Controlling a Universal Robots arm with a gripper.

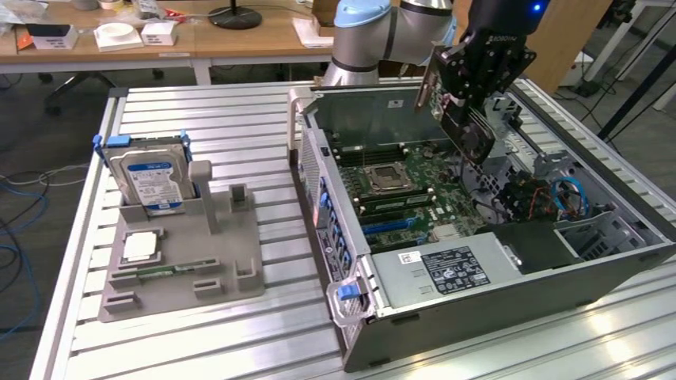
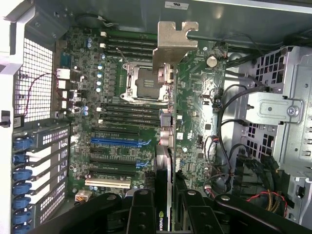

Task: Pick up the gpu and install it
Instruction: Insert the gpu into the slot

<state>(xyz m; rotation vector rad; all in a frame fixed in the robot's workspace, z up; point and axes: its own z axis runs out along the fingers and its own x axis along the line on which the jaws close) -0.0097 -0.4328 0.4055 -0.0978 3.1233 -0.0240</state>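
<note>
My fingers (image 2: 141,214), half closed, clamp the gpu (image 1: 466,127) edge-down above the open computer case (image 1: 591,269), its long axis stretching ahead, blue slot (image 1: 396,229) at seven o'clock in the exterior view.

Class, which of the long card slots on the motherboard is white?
The white slot, the one farthest from the processor socket. The slots beside it are black, and the long blue slot lies nearer the socket.
</note>
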